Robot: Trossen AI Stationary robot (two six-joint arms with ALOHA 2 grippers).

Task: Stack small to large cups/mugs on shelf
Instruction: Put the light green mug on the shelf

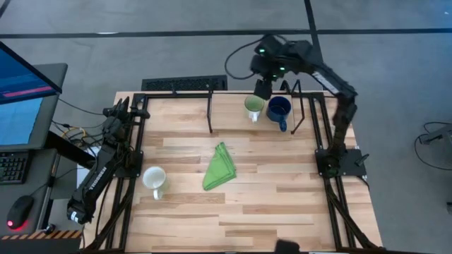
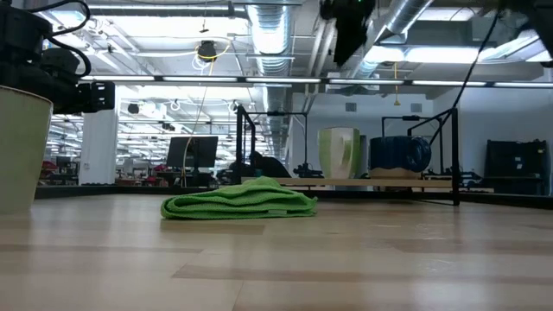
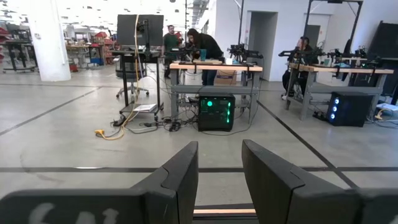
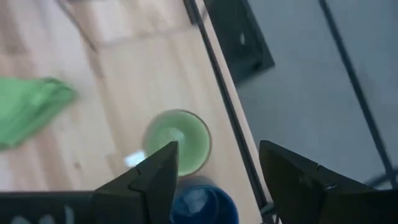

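Observation:
The light green mug (image 1: 253, 107) and the dark blue mug (image 1: 279, 110) stand upright side by side on the shelf strip (image 1: 233, 113) at the table's far edge; both show in the low view (image 2: 339, 153) (image 2: 399, 155) and the right wrist view (image 4: 179, 140) (image 4: 202, 204). The white mug (image 1: 155, 179) stands upright near the table's left edge. My right gripper (image 1: 263, 87) is open and empty above the green mug, at its far side. My left gripper (image 3: 219, 168) is open and empty at the table's far left corner (image 1: 131, 107).
A folded green cloth (image 1: 219, 168) lies at the table's middle. Black posts (image 1: 210, 111) and a wire frame (image 1: 305, 106) stand on the shelf strip beside the mugs. A black keyboard-like bar (image 1: 183, 84) lies beyond the far edge. People work at benches far behind.

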